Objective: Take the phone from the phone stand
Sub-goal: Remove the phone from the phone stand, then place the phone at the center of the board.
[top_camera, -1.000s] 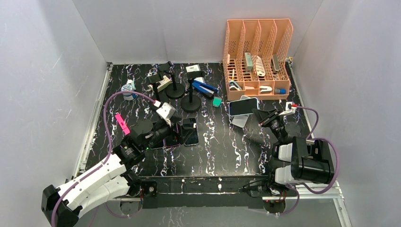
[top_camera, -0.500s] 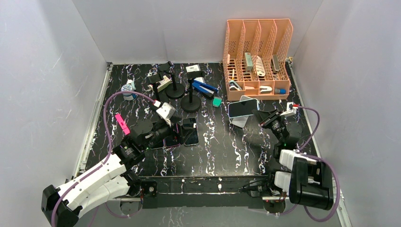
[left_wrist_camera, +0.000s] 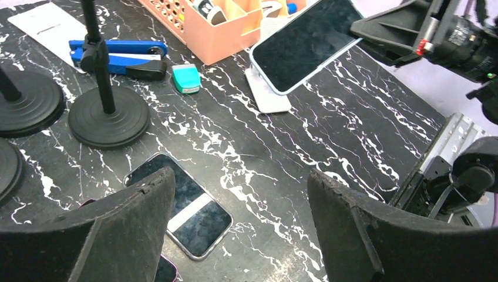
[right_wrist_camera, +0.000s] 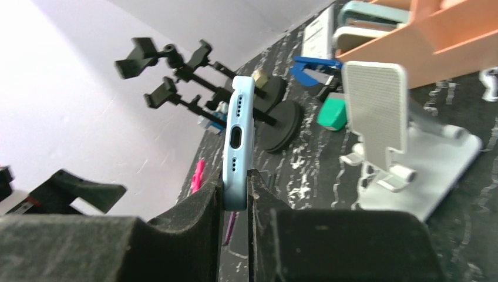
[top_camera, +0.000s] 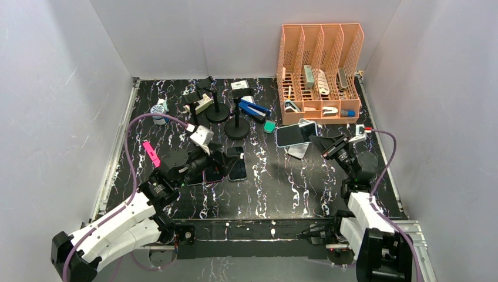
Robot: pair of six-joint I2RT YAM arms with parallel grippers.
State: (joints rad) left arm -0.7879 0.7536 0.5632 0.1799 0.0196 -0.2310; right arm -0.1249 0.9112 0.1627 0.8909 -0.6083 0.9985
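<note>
1. Nearest me and well to the left of the phone stand, the left gripper hangs with its jaws spread wide and nothing between them. It is well above a dark phone lying flat on the black marbled table.
2. Just to the right of the stand, the right gripper is clamped on the pale blue phone, pinching it front and back at its port end.
3. That phone is up in the air, tilted, screen upward, above the stand and a little to its left. From the right wrist I see a clear gap between it and the stand's white back plate.
4. Further back and left of the stand sit a small green block, a blue stapler and several black stands on round bases.
5. Right behind the stand, at the far wall, is the orange organizer.
</note>
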